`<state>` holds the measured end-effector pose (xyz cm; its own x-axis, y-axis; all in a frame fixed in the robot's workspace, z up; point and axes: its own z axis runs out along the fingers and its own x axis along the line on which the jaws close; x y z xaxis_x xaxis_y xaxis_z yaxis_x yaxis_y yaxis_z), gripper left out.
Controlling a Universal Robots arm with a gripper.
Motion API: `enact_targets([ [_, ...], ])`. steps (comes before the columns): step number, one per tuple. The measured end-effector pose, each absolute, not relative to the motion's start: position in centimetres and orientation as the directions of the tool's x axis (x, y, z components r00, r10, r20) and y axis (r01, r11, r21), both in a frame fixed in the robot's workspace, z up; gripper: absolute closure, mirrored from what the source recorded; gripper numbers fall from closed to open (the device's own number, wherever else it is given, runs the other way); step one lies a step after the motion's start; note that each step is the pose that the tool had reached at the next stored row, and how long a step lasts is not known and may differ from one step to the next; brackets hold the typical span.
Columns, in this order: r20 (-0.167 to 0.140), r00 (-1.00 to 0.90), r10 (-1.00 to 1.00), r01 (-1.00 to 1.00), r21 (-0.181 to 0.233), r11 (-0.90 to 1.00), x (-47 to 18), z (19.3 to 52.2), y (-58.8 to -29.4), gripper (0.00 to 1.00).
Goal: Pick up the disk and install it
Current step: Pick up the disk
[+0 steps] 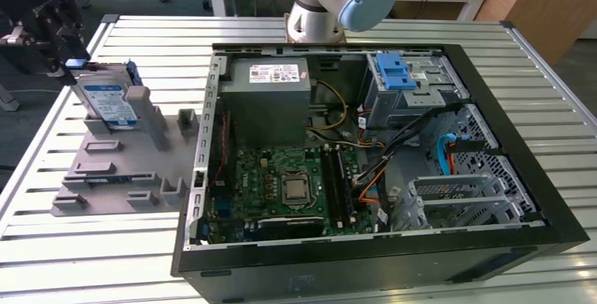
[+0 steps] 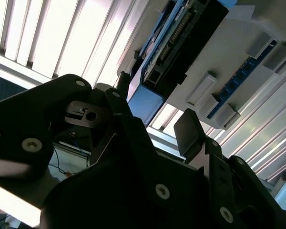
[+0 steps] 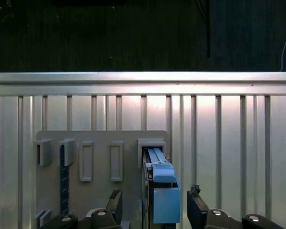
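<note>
The disk (image 1: 108, 101) stands on edge in a slot of the grey holder plate (image 1: 112, 171) at the exterior view's left, its blue-and-white label showing. My gripper (image 1: 67, 63) hovers at the disk's upper far end. In the first wrist view the disk's blue side rail (image 3: 161, 191) runs between my two black fingertips (image 3: 115, 200), with a gap on each side. My gripper (image 3: 155, 202) is open and holds nothing. The second wrist view shows the disk (image 2: 174, 45) just beyond the open gripper (image 2: 155, 109).
An open computer case (image 1: 522, 136) lies on the slatted metal table (image 1: 84, 248), with a motherboard (image 1: 279, 185), a grey power-supply box (image 1: 270, 80) and a drive cage with a blue latch (image 1: 399, 73). The arm's base (image 1: 322, 10) stands behind the case.
</note>
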<state>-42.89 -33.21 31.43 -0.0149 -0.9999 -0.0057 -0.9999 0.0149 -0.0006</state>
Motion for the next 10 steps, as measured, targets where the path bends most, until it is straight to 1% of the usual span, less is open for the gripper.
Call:
enact_targets([
  [3,-0.006,-0.015,-1.000,-1.000,0.000,0.015,-42.91,31.34,-33.18,0.37],
  [4,-0.006,-0.015,-1.000,-1.000,-0.001,0.015,-42.92,31.33,-33.11,0.44],
  [10,-0.006,-0.015,-1.000,-1.000,-0.001,0.015,-43.13,30.89,-32.99,0.44],
])
